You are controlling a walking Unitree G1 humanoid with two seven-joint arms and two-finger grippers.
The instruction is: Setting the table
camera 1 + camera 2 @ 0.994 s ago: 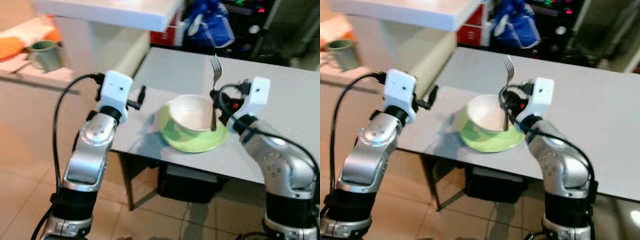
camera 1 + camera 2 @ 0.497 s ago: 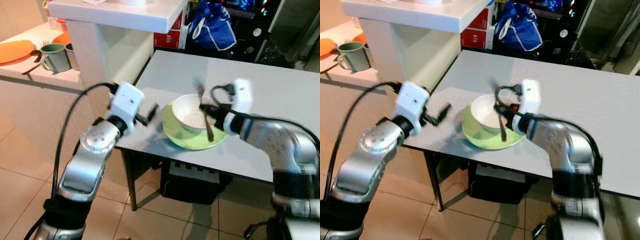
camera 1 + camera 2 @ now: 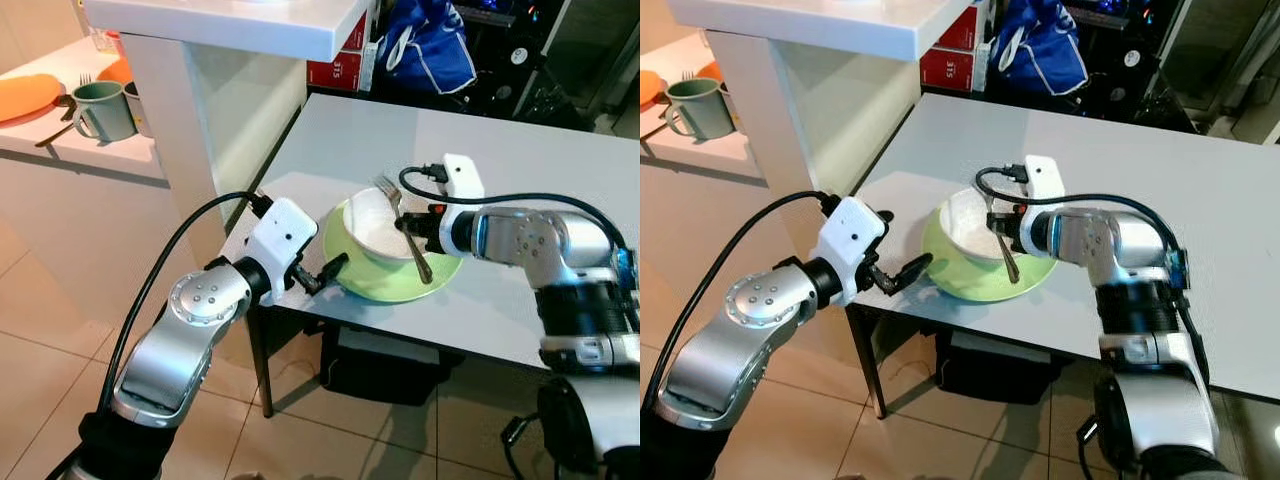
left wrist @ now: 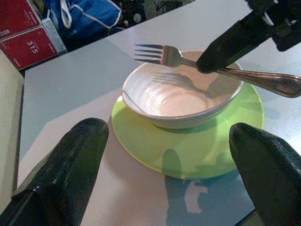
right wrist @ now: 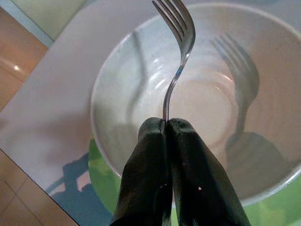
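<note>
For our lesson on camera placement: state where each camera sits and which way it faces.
Head eyes: look forward and down at bowl on green plate; both arms show.
Left wrist: looks along left gripper, open, toward bowl.
Right wrist: looks along right gripper pinching fork above bowl.
Shared: bowl, fork.

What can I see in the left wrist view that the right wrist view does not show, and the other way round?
Left wrist view: the left claw, open before the green plate, the fork's whole handle, plus red boxes and a blue bag behind the table. Right wrist view: the right claw shut on the fork seen close, and a strip of tiled floor. Both share the white bowl on the plate, with the fork held above it.
</note>
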